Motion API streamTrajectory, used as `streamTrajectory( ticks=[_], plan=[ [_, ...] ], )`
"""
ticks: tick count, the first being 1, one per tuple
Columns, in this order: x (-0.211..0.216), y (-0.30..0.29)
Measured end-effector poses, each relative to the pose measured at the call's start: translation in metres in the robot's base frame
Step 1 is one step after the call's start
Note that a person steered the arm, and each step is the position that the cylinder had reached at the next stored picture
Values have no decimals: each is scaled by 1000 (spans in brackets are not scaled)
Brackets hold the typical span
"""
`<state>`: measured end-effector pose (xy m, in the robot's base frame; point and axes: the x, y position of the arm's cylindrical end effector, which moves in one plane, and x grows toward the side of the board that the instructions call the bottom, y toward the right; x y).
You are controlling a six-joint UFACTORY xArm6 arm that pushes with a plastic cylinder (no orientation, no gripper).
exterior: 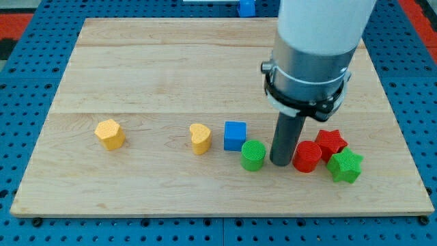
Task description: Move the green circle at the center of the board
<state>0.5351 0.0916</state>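
The green circle [253, 155] is a short green cylinder on the wooden board [171, 68], right of the middle and near the view's bottom. My tip [280, 162] stands just to its right, very close to it, between it and a red cylinder [307, 156]. A blue cube [235, 135] sits just up and left of the green circle.
A red star [331, 142] and a green star [345, 165] lie right of the red cylinder. A yellow heart [199, 138] sits left of the blue cube, and a yellow hexagon-like block [110, 134] lies at the left. Another blue block [246, 7] lies beyond the board's top edge.
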Motion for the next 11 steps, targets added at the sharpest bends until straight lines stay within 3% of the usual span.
streamTrajectory(
  ticks=[2,3,6,8,9,10,11],
  plan=[
    [52,-23],
    [47,-50],
    [-40,-17],
    [-121,-37],
    [-127,-47],
    [-110,-101],
    [-79,-98]
  ],
)
